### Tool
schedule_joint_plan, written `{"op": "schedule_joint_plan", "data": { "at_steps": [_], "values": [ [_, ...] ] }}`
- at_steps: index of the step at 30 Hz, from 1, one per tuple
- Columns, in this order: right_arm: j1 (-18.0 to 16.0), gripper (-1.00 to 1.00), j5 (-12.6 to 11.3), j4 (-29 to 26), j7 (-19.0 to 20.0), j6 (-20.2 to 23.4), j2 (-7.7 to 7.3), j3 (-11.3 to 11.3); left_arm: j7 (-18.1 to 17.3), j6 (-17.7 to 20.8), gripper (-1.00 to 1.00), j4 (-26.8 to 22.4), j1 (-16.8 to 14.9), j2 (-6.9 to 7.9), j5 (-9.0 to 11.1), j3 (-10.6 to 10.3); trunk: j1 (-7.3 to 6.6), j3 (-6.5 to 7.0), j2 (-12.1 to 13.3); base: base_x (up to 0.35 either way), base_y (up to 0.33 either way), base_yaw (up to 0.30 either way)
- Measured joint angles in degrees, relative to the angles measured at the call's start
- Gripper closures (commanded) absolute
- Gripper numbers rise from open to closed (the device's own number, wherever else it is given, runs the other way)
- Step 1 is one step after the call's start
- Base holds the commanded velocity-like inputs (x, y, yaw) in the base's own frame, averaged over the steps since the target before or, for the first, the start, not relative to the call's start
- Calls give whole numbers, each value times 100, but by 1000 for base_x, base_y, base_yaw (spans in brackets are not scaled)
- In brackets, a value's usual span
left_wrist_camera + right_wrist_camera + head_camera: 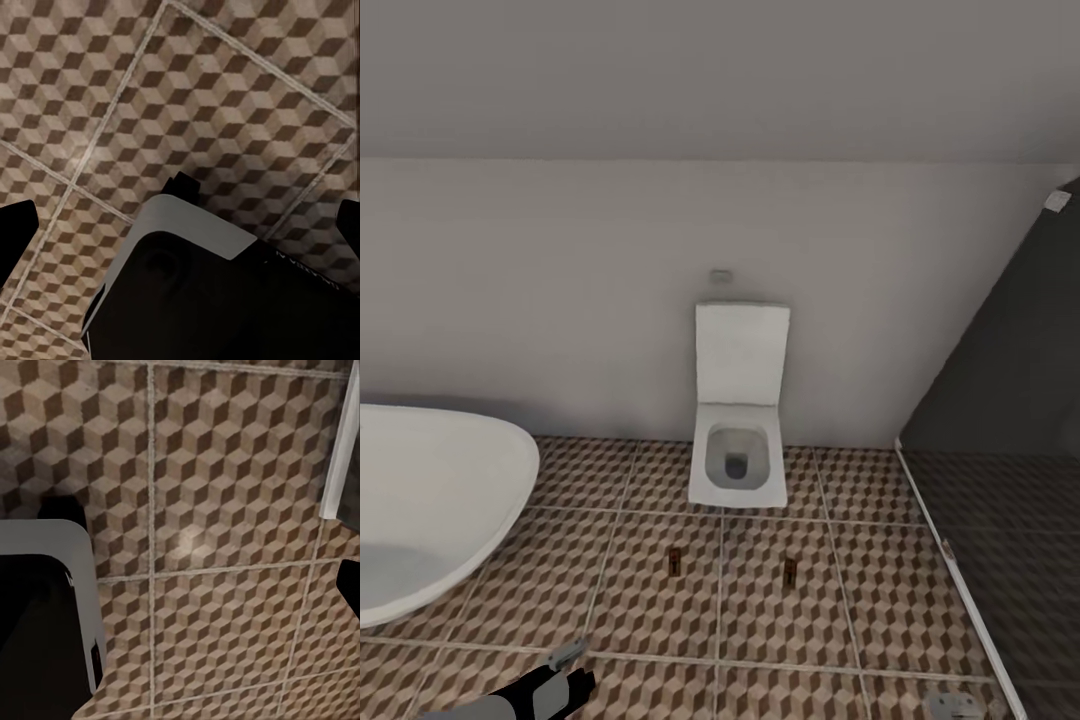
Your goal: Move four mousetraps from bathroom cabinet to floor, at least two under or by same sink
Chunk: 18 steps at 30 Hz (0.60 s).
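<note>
Two mousetraps lie well apart on open bathroom floor before the toilet; both tools' states I cannot tell

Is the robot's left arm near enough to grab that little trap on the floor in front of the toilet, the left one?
Probably not as it stands. The left gripper is low by the bathtub, well short of the left mousetrap. Bare bathroom floor lies between them, nothing blocking, so it would likely need to reach or roll forward.

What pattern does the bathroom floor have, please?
The bathroom floor has brown, beige and white cubes with pale grout lines, clearest in the right wrist view.
</note>
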Motion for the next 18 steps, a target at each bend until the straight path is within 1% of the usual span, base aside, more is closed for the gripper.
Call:
{"op": "schedule_joint_plan", "data": {
  "at_steps": [18],
  "values": [
    [5,-100,0,0,0,3,0,3,0,-7,-100,0,0,-1,0,0,0,133,0,0,0,-214]
  ]
}}
